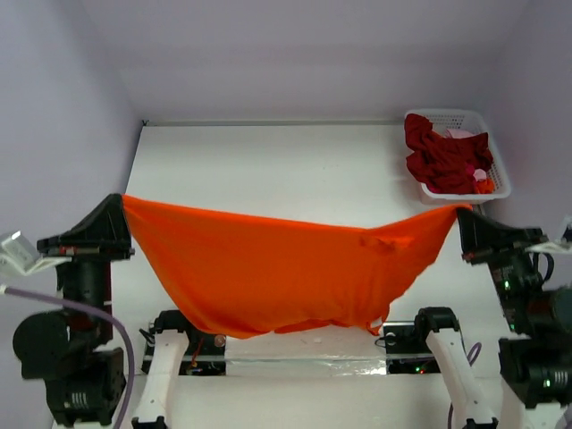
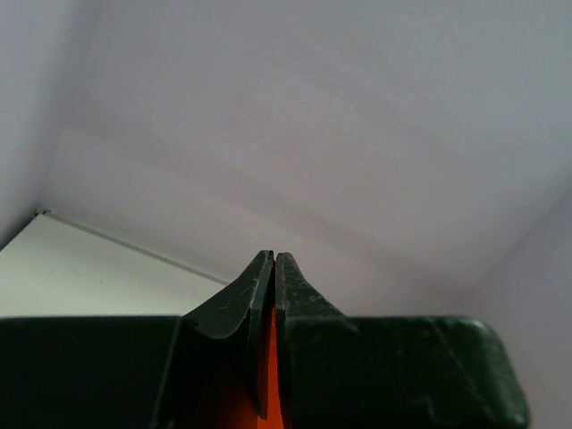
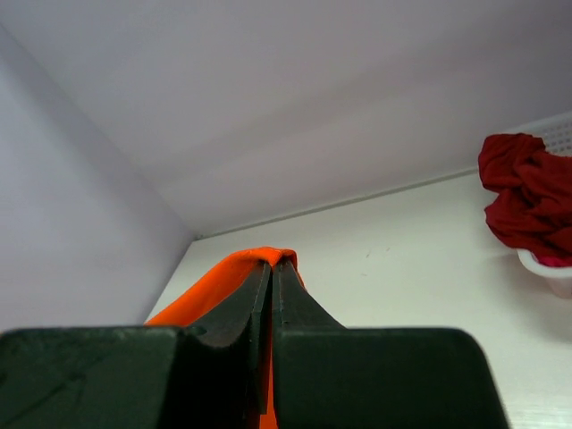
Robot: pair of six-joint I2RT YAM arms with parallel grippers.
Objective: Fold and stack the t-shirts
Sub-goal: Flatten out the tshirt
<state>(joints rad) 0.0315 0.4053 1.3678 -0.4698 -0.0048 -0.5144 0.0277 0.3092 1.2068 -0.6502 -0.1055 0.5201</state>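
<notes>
A bright orange t-shirt [image 1: 277, 268] hangs stretched in the air between both arms, sagging toward the near table edge. My left gripper [image 1: 121, 202] is shut on its left corner; orange cloth [image 2: 270, 357] shows between the closed fingers in the left wrist view. At the right, my right gripper [image 1: 461, 213] is shut on the other corner, where the orange cloth [image 3: 259, 261] bulges over the fingertips. Dark red t-shirts [image 1: 444, 157] with a bit of pink lie piled in the basket and show as a dark red heap [image 3: 527, 206] in the right wrist view.
A white lattice basket [image 1: 497, 170] stands at the table's back right corner. The white table [image 1: 268, 165] is walled at the back and on both sides. The arm bases [image 1: 170, 344] sit at the near edge under the hanging shirt.
</notes>
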